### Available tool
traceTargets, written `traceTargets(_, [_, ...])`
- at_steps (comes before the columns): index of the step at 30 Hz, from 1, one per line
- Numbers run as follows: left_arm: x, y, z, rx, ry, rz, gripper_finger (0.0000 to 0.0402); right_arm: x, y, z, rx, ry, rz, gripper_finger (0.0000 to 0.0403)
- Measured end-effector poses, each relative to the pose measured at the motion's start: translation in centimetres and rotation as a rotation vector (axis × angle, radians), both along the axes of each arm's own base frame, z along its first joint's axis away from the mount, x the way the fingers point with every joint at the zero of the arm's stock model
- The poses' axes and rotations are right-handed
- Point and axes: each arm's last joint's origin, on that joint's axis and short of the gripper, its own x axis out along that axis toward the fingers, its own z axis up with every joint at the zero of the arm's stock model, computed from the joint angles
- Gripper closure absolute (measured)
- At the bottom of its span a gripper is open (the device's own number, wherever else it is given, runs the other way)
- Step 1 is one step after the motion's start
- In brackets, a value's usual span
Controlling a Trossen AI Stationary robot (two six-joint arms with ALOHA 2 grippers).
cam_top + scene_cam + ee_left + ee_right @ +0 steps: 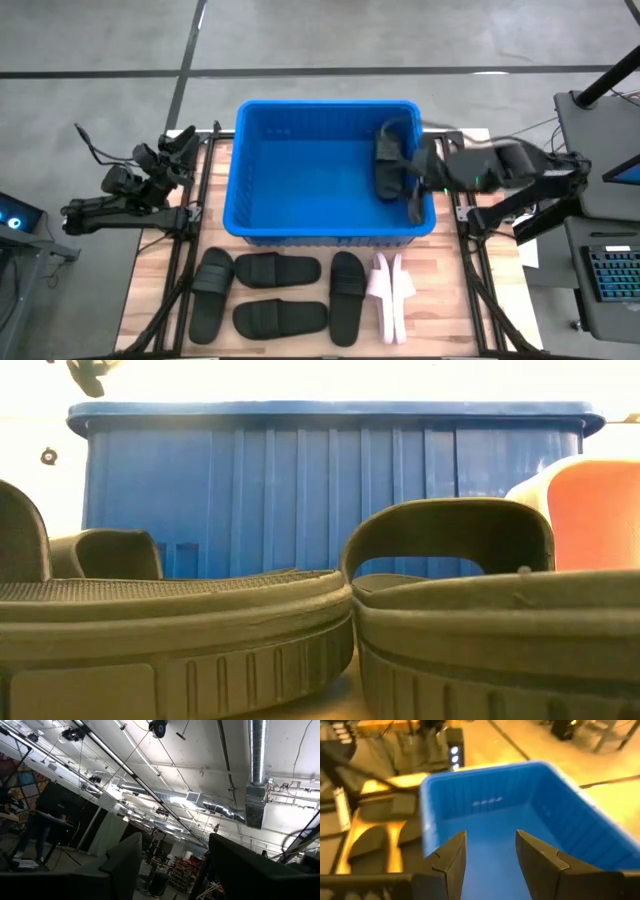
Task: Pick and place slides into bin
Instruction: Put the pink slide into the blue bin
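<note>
Nearest the table's front edge, four black slides (pixel 265 296) and a pink pair (pixel 390 292) are lying in a loose row on the wooden table (pixel 440 300), just in front of the bin (pixel 325 238). The pink pair is standing on edge, touching each other. Farther back, the blue bin is sitting mid-table with one black slide (pixel 388 160) lying inside against its right wall. The right gripper (pixel 490 852) is hovering over the bin's right side, its fingers parted with nothing between them. Off the table's left edge, the left gripper (pixel 172 865) is waiting, tilted up toward the ceiling, fingers standing apart and empty.
</note>
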Motion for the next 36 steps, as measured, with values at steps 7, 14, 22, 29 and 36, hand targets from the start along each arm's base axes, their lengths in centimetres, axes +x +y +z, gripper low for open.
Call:
traceTargets(7, [0.2, 0.0, 0.0, -0.001, 0.007, 0.000, 0.0185, -1.4, 4.7, -4.0, 0.011, 0.323, -0.031, 0.0244])
traceTargets(14, [0.4, 0.0, -0.1, -0.002, 0.017, -0.001, 0.0185, -2.6, 9.5, -6.8, 0.070, 0.503, -0.054, 0.0246])
traceTargets(22, [0.4, 0.0, -0.1, -0.005, 0.013, -0.003, 0.0185, -5.1, 15.3, -9.0, 0.230, 0.530, -0.137, 0.0241])
traceTargets(29, [0.4, 0.0, -0.1, -0.005, 0.013, -0.004, 0.0185, -6.6, 20.5, -12.8, 0.241, 0.529, -0.244, 0.0219])
traceTargets(36, [0.4, 0.0, -0.1, -0.005, 0.012, -0.004, 0.0185, -6.3, 24.1, -17.3, 0.147, 0.579, -0.306, 0.0212])
